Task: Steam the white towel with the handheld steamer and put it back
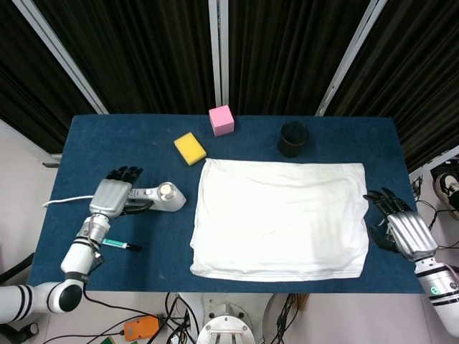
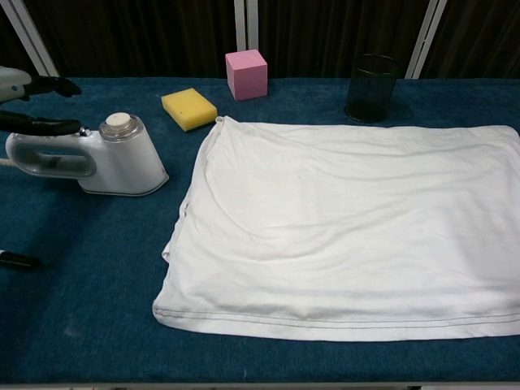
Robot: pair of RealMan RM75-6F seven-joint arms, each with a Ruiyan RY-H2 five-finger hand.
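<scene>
your left hand [image 1: 115, 195] hovers over the steamer [image 2: 89, 157] with fingers apart, gripping nothing — it stands on the table left of the towel [image 1: 281, 218]. right hand [image 1: 403, 229] is also spread, off the towel's edge. withdraw carelessly and you could topple it. one steamer, one towel, one sponge [image 1: 190, 148], one pink cube [image 1: 221, 120], one cup [image 1: 292, 138].
</scene>
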